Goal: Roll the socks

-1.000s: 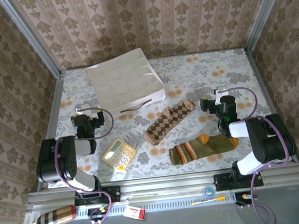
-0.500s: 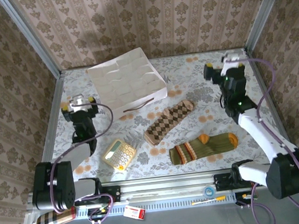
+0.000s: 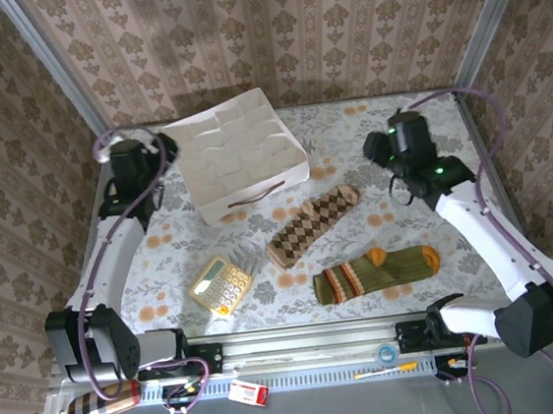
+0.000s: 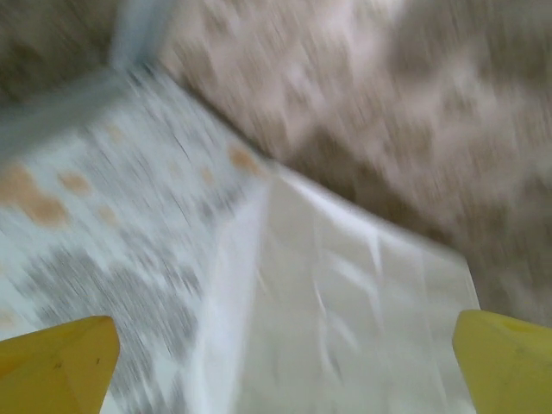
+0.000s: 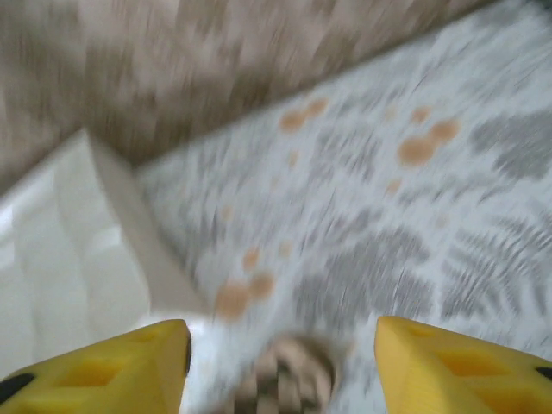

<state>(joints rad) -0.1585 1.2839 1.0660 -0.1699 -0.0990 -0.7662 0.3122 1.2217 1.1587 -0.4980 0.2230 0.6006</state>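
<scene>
Arms lifted since earlier. Left gripper [image 4: 285, 362] left of white tray [image 3: 233, 155], right gripper [image 5: 285, 362] right; jaws apart, empty. Before tray: one argyle sock [image 3: 313, 226], one olive sock [image 3: 375, 272], one calculator [image 3: 219, 284].

Argyle sock [image 3: 313, 225]: brown-tan diamond knit, flat, unrolled, lying diagonally on surface just right of calculator [image 3: 219, 285], near end closest to it, far end angled away up-right.
Green sock [image 3: 374, 272]: olive, orange toe, striped orange-brown cuff, flat, unrolled, near-horizontal, farther right of calculator, cuff toward it. Socks near, not touching.
</scene>
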